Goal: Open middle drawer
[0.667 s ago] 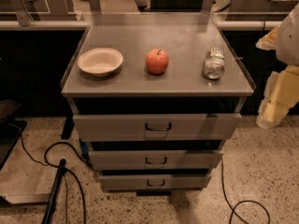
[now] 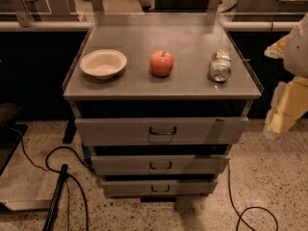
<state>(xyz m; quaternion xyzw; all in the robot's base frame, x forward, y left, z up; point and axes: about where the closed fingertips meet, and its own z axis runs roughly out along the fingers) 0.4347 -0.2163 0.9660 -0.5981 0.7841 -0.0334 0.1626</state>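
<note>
Seemingly nothing moved: end effector (image 2: 283,113) hovers well above and right of the middle drawer (image 2: 126,164).

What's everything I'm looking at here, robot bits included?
cabinet: one, grey metal, centre of view
bowl: one, cream, left on the cabinet top
apple: one, red, middle of the top
can: one, silver, on its side, right of the top
top drawer: one, grey, tallest front
middle drawer: one, grey, just below
bottom drawer: one, grey, lowest
cables: at least two, black, on the speckled floor
gripper: one, pale yellow, right edge, beside the cabinet
</note>
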